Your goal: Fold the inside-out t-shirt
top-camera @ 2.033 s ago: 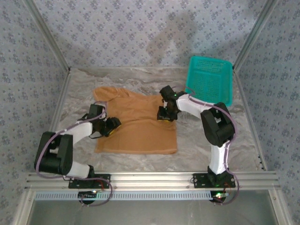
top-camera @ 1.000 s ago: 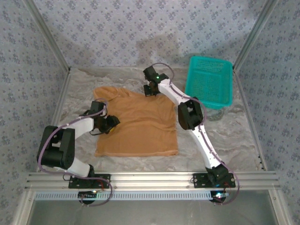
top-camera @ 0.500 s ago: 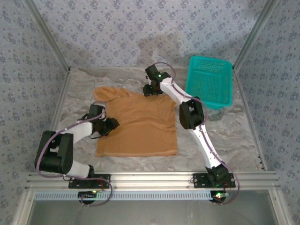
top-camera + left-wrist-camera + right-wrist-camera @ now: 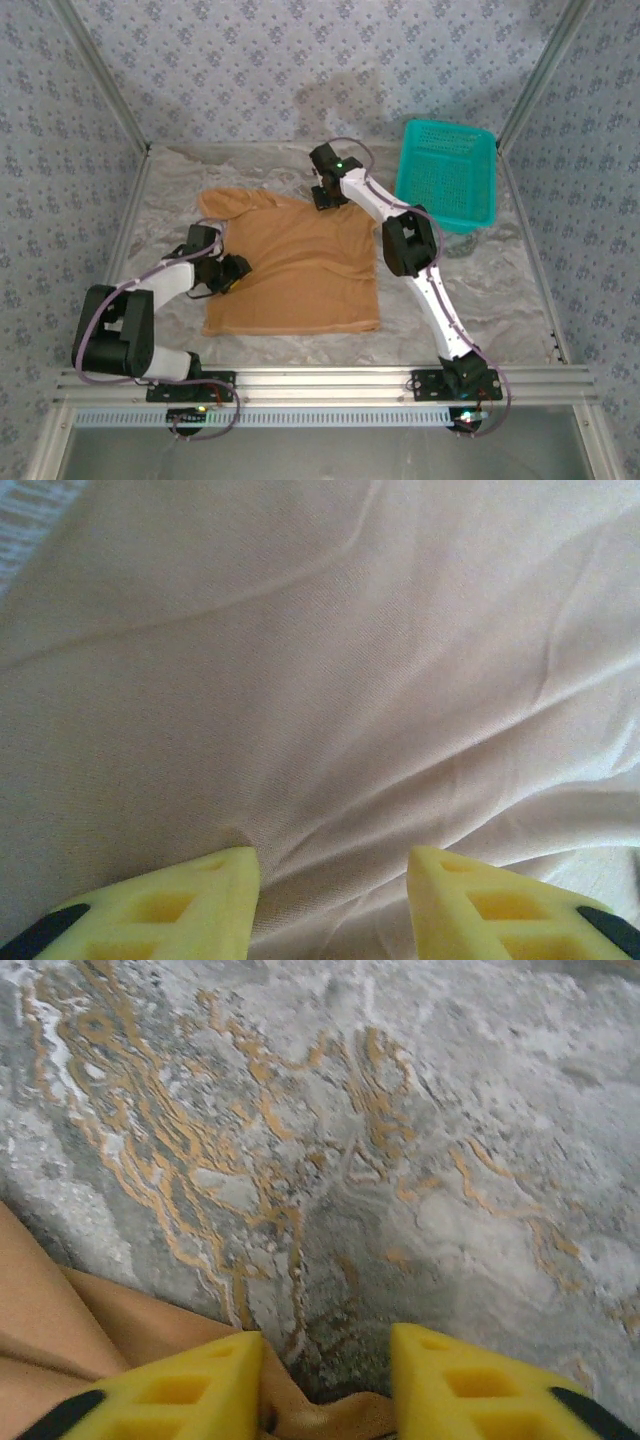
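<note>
The inside-out t-shirt [image 4: 300, 265] lies flat on the table, tan, with one sleeve pointing to the far left. My left gripper [image 4: 232, 275] rests on the shirt's left side. In the left wrist view its yellow fingers [image 4: 190, 900] stand apart, pressing on smooth, lightly creased cloth [image 4: 320, 680]; that gripper [image 4: 333, 880] is open. My right gripper [image 4: 325, 197] is at the shirt's far right corner. In the right wrist view this gripper [image 4: 325, 1365] is open, and a rumpled edge of the shirt [image 4: 340, 1415] lies between the fingertips, low down.
A teal plastic basket [image 4: 447, 175] stands at the back right, close to my right arm's elbow. The marbled table top [image 4: 450, 1110] stretches beyond the shirt's far edge. Patterned walls enclose three sides, and an aluminium rail [image 4: 320, 380] runs along the near edge.
My right arm has stretched from the shirt's right middle out to its far right corner and settled low there. The left gripper has shifted only slightly on the shirt's left side.
</note>
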